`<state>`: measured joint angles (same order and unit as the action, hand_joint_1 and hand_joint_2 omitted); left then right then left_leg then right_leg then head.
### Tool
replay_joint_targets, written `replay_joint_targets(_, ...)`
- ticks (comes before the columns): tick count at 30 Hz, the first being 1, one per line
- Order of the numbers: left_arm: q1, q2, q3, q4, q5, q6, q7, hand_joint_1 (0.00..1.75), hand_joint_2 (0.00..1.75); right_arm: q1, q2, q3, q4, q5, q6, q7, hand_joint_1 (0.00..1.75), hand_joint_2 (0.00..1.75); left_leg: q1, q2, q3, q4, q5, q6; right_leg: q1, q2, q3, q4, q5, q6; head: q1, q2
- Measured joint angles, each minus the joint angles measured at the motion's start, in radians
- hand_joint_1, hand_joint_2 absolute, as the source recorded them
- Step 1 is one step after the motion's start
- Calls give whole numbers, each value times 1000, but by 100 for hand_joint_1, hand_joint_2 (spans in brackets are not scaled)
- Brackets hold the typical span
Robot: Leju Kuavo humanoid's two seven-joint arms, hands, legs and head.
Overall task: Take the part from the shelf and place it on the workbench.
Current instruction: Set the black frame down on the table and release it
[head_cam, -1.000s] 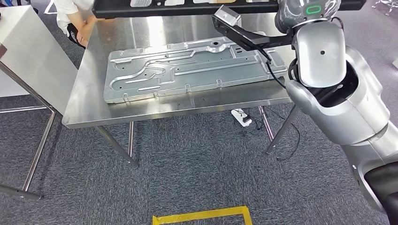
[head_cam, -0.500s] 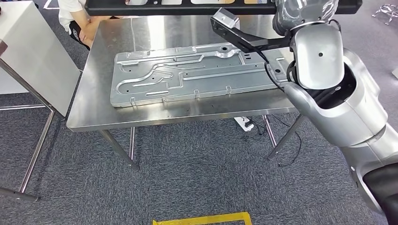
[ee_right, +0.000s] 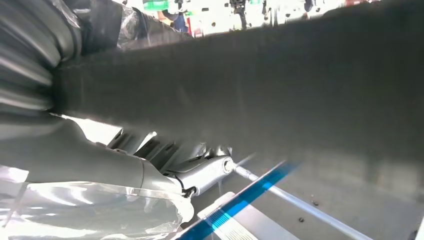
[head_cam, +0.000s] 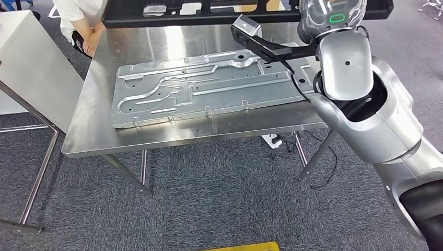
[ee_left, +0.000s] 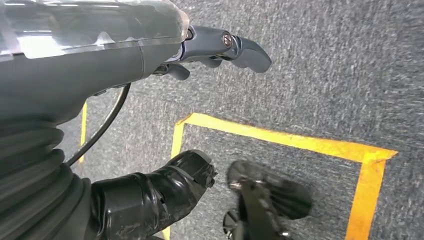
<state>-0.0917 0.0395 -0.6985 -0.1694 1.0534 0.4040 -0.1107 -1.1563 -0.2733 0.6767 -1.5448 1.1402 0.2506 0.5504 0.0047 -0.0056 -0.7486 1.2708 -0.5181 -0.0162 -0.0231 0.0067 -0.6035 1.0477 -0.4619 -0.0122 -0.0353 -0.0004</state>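
Head view shows the carrying step in hand: a long black part (head_cam: 245,11) is held up by the right arm above the far edge of the steel counter (head_cam: 89,136), on which a pressed metal panel (head_cam: 203,86) already lies below the raised hand. Right hand (ee_right: 100,170) is seen pressed against the part's dark underside, while the left hand (ee_left: 220,47) hangs beside the body with fingers loosely curled, holding nothing. Next, the part would need to be lowered level onto the counter and released, probably clear of the panel.
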Motion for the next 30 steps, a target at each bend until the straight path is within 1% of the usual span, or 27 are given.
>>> replay_joint_targets(1,1,0,0,0,1,0,0,0,175,0,3,2,3,2,0,-2,175,175,0,0,18,-58,45,4,1,1,8,0,-5,1,0,0)
replay_joint_targets(2,2,1,0,0,1,0,0,0,175,0,6,3,6,4,-1,-4,175,175,-1,-1,43,-123,82,9,1,1,15,-1,-11,2,1,0)
replay_joint_targets(3,2,1,0,0,1,0,0,0,175,-1,10,4,9,7,-2,-6,175,175,-4,-1,67,-181,108,15,3,3,20,-3,-14,5,1,0)
replay_joint_targets(4,1,2,0,0,1,0,0,0,175,-2,14,5,12,9,-2,-8,175,175,-8,-1,84,-221,117,21,3,3,21,-4,-17,8,1,0)
replay_joint_targets(5,-1,3,0,0,1,0,1,0,175,-3,19,7,16,10,-3,-9,175,175,-11,-1,92,-237,113,26,3,4,21,-6,-18,12,1,0)
replay_joint_targets(6,-3,3,0,0,2,-1,1,0,175,-4,24,9,20,11,-4,-11,175,175,-14,-1,95,-245,109,30,4,5,21,-9,-18,17,0,0)
replay_joint_targets(8,-5,3,0,0,4,-2,1,0,175,-5,34,15,27,13,-5,-16,175,175,-9,0,108,-262,107,37,5,3,23,-8,-26,28,0,0)
replay_joint_targets(9,-5,3,0,0,4,-4,1,0,175,-7,37,18,31,13,-5,-19,175,175,-6,1,118,-270,107,41,5,1,16,11,-36,32,2,0)
replay_joint_targets(10,-4,3,0,0,5,-5,1,0,175,-10,39,20,35,14,-5,-22,175,175,-3,1,128,-278,106,46,6,0,-2,51,-55,34,4,0)
replay_joint_targets(11,-4,3,0,0,6,-7,2,0,175,-11,42,22,39,14,-5,-25,175,175,-4,2,133,-280,103,50,6,-2,-34,111,-76,35,5,0)
replay_joint_targets(12,-4,3,0,0,6,-8,2,0,175,-13,44,23,44,13,-6,-28,175,175,-4,1,137,-278,99,54,5,-2,-74,177,-97,36,6,0)
replay_joint_targets(13,-4,3,0,0,8,-9,2,0,175,-13,47,25,49,12,-6,-31,175,175,-4,0,140,-276,94,56,5,-2,-111,231,-106,37,6,0)
replay_joint_targets(14,-4,3,0,0,10,-10,4,0,175,-13,50,28,55,11,-7,-35,175,175,-4,-1,144,-273,88,56,4,-2,-135,255,-97,38,6,0)
replay_joint_targets(15,-4,3,0,0,11,-11,6,0,175,-14,53,32,62,10,-7,-38,175,175,-4,-3,149,-270,82,55,4,-3,-140,241,-69,38,6,0)
replay_joint_targets(16,-3,3,0,0,13,-12,8,0,175,-16,57,36,68,9,-7,-41,175,175,-4,-6,155,-265,74,53,4,-3,-126,191,-26,37,6,0)
replay_joint_targets(17,-2,3,0,0,14,-14,11,0,175,-18,61,39,76,8,-8,-44,175,175,-4,-7,159,-259,65,50,4,-4,-104,130,11,34,6,0)
replay_joint_targets(18,-1,3,0,0,15,-15,14,0,175,-21,66,44,83,8,-11,-48,175,175,-6,-9,159,-251,57,45,6,-4,-80,72,36,32,6,0)
replay_joint_targets(19,-1,3,0,0,15,-16,15,0,175,-23,73,48,90,7,-14,-50,175,175,-7,-10,157,-245,51,40,7,-4,-64,34,47,28,6,0)
replay_joint_targets(21,-2,3,0,0,16,-16,16,0,175,-26,87,55,102,6,-24,-54,175,175,-9,-10,150,-239,47,31,11,-1,-55,12,39,19,7,0)
replay_joint_targets(23,-2,2,0,0,16,-16,13,0,175,-28,99,62,115,5,-31,-55,175,175,-7,-9,150,-236,39,21,9,1,-51,5,37,9,8,0)
replay_joint_targets(24,-2,2,0,0,16,-16,11,0,175,-29,105,66,121,6,-32,-55,175,175,-6,-7,143,-219,28,16,7,1,-46,1,36,4,7,0)
replay_joint_targets(25,-2,2,0,0,16,-16,9,0,175,-29,110,69,126,6,-33,-56,175,175,-5,-6,126,-184,10,9,4,1,-41,-2,35,0,6,0)
replay_joint_targets(26,-3,2,0,0,15,-15,6,0,175,-30,114,73,131,6,-34,-56,175,175,-3,-4,97,-128,-13,4,5,1,-37,-3,33,-4,4,0)
replay_joint_targets(27,-3,3,0,0,15,-15,4,0,175,-30,117,76,135,6,-35,-56,175,175,-1,-3,60,-63,-35,-1,5,1,-34,-4,30,-6,2,0)
replay_joint_targets(28,-3,3,0,0,15,-15,3,0,175,-30,119,79,139,6,-37,-56,175,175,0,-2,25,-7,-48,-4,5,1,-30,-3,26,-8,2,0)
replay_joint_targets(29,-2,3,0,0,16,-15,2,0,175,-29,121,83,143,5,-38,-56,175,175,1,-2,1,23,-43,-6,5,1,-24,-3,22,-8,2,0)
replay_joint_targets(30,0,3,0,0,16,-14,2,0,175,-29,121,86,147,5,-39,-56,175,175,2,-1,-3,14,-19,-6,5,2,-18,-3,17,-7,2,0)
